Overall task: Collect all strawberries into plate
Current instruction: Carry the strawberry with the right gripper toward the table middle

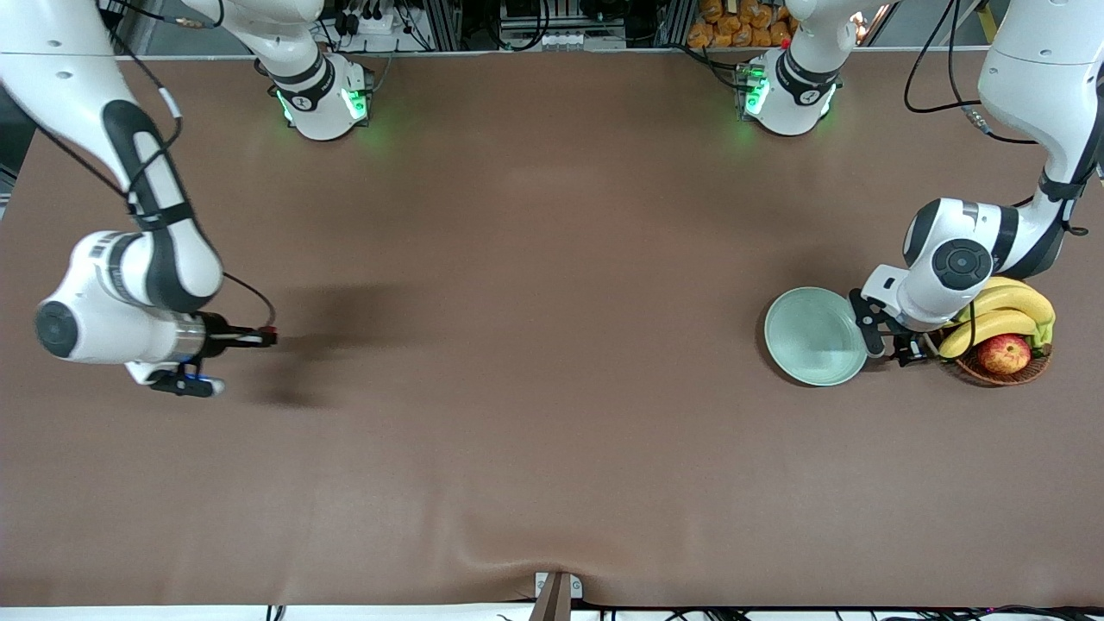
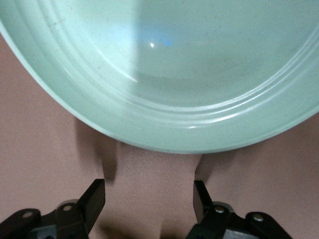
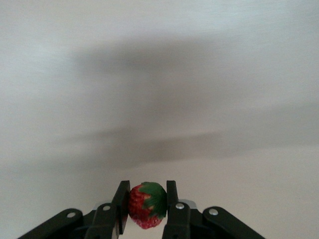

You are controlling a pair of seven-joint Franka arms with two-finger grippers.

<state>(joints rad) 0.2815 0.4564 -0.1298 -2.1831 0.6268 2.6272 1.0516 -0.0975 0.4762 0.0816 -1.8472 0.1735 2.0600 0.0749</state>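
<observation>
My right gripper [image 1: 267,335] is shut on one small red strawberry [image 3: 146,205] with a green top, held between its fingertips over the brown tabletop at the right arm's end. The strawberry shows as a red speck in the front view [image 1: 271,331]. No other strawberries are in view. The pale mint-green plate [image 1: 814,336] lies empty at the left arm's end, beside the basket. My left gripper [image 1: 888,348] is low between plate and basket, open and empty. In the left wrist view the plate's rim [image 2: 164,134] lies just ahead of the gripper [image 2: 148,191].
A brown wicker basket [image 1: 1005,373] with bananas [image 1: 1005,315] and a red-yellow apple [image 1: 1003,353] stands beside the plate at the left arm's end. The brown tabletop [image 1: 552,345] spreads wide between the two arms.
</observation>
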